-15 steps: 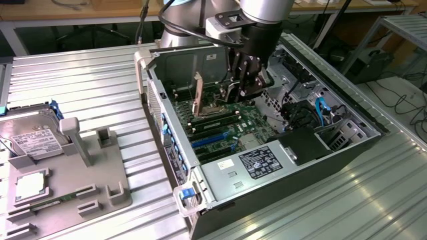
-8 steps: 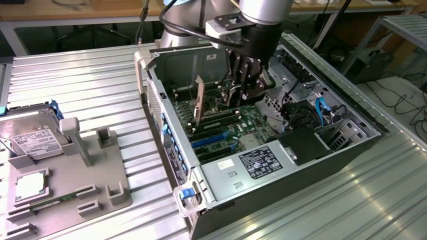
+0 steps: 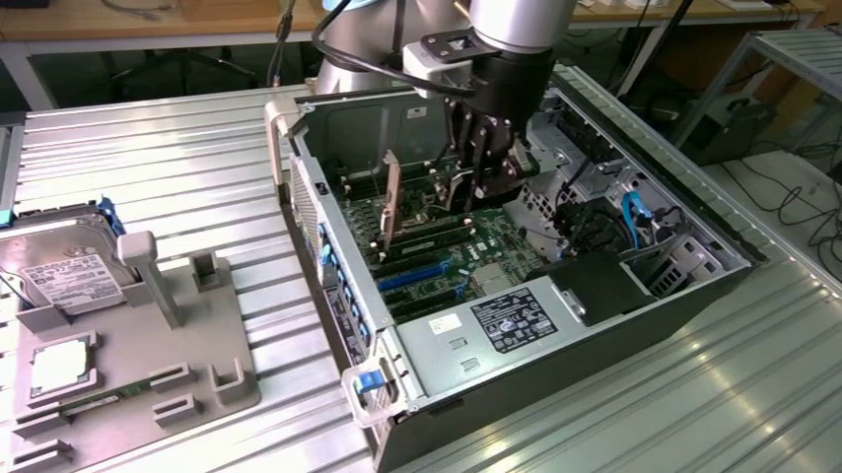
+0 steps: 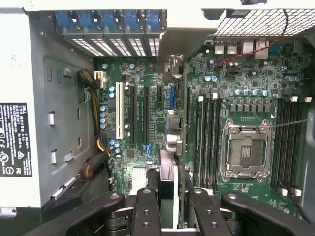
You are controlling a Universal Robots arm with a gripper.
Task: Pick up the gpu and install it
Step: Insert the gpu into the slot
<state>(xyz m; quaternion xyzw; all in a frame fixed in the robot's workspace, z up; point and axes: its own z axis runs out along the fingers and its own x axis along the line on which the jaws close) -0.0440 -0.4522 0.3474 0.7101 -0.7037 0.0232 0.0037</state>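
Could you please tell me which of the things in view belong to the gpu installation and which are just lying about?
Part of the job: gpu, held edge-on by the gripper; open computer case; motherboard slots below it.
Just lying about: hard drive, memory stick and square silver chip, on the grey holder beside the case.

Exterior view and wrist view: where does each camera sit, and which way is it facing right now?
Exterior view: off the arm, high beside the table, looking down at a slant into the open PC case; the arm and gripper show, inside the case.
Wrist view: on the wrist, looking down past the fingers at the motherboard; the fingers show, either side of the gpu, seen edge-on.
Shared: the case's inside, the motherboard, the gripper.
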